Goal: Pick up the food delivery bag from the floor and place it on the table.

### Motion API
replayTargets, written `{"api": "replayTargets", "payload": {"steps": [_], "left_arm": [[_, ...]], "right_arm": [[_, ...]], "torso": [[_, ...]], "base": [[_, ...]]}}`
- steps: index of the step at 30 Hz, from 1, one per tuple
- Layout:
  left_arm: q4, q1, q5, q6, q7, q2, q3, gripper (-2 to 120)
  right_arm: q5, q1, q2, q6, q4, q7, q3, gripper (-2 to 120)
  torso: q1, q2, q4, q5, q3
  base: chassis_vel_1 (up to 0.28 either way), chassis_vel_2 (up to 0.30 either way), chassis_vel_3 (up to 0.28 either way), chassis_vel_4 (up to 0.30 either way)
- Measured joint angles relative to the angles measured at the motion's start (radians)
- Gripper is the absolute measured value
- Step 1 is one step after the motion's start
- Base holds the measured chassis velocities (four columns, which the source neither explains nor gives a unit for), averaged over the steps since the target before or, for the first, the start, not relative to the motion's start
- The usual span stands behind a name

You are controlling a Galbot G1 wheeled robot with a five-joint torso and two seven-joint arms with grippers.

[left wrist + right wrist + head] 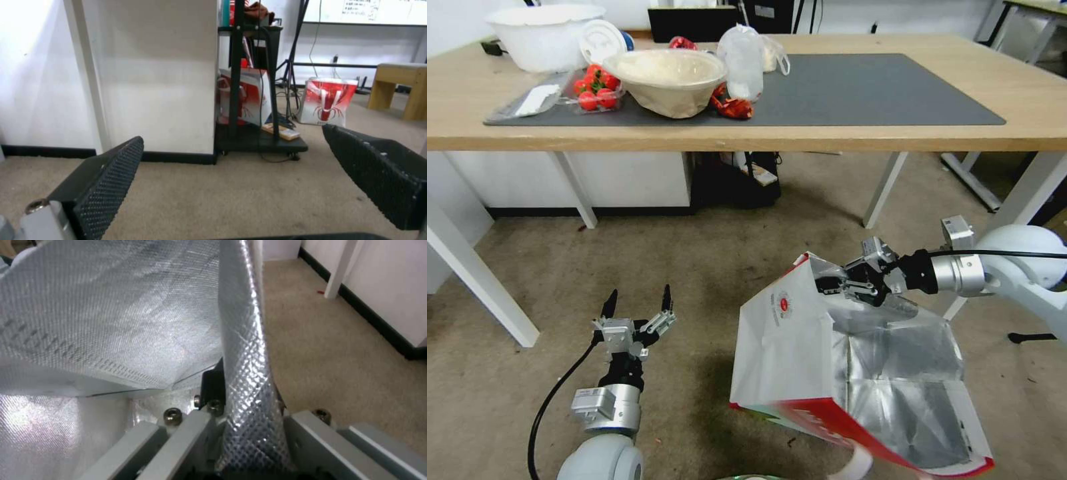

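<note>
One wall of the food delivery bag [800, 347] is pinched at its upper rim by the right gripper [846, 285], the bag tilting just off the floor [707, 267], with the worktop [1027, 93] ahead and higher, while the left gripper [638, 301] idles nearby, fingers wide.

No readable text; perhaps faint print beside the round red logo [784, 305] on the food delivery bag [787, 353].

White rounded arm shells end in silver cylindrical wrists with black cables; each end effector [638, 306] has grey metal linkages, screws and black dimpled fingers [106, 180].
</note>
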Motion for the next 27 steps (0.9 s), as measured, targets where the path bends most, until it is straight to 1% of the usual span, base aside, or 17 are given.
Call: {"api": "replayTargets", "payload": {"steps": [13, 21, 24, 25, 26, 27], "left_arm": [[-0.002, 0.000, -0.001, 0.006, 0.001, -0.001, 0.003, 100], [-0.002, 0.000, -0.001, -0.004, 0.015, -0.002, -0.003, 100], [-0.003, 0.000, -0.001, -0.005, 0.018, -0.003, -0.004, 100], [-0.004, 0.001, -0.002, -0.005, 0.021, -0.005, -0.005, 100], [-0.004, 0.001, -0.002, -0.005, 0.021, -0.005, -0.005, 100], [-0.005, 0.001, -0.002, -0.005, 0.021, -0.005, -0.006, 100]], "right_arm": [[0.000, -0.054, -0.013, 0.000, 0.011, 0.002, 0.057, 0], [-0.003, -0.093, -0.014, 0.002, 0.013, 0.004, 0.085, 0], [-0.003, -0.105, -0.014, 0.002, 0.015, 0.004, 0.095, 0], [-0.003, -0.112, -0.014, 0.002, 0.015, 0.004, 0.100, 0], [-0.003, -0.112, -0.014, 0.002, 0.015, 0.004, 0.100, 0], [-0.003, -0.120, -0.014, 0.002, 0.017, 0.004, 0.107, 0]], "torso": [[0.000, 0.000, 0.0001, 0.0001, 0.000], [0.000, 0.001, 0.0001, 0.0001, 0.000], [0.002, 0.012, 0.0001, -0.0001, 0.008], [0.002, 0.022, 0.0002, -0.0001, 0.019], [0.002, 0.022, 0.0002, -0.0001, 0.019], [0.002, 0.029, 0.0002, -0.0001, 0.027]], "base": [[0.000, 0.000, 0.000, 0.000], [0.000, 0.000, 0.000, 0.000], [0.000, 0.000, 0.000, 0.000], [0.000, 0.000, 0.000, 0.000], [0.000, 0.000, 0.000, 0.000], [0.000, 0.000, 0.000, 0.000]]}}
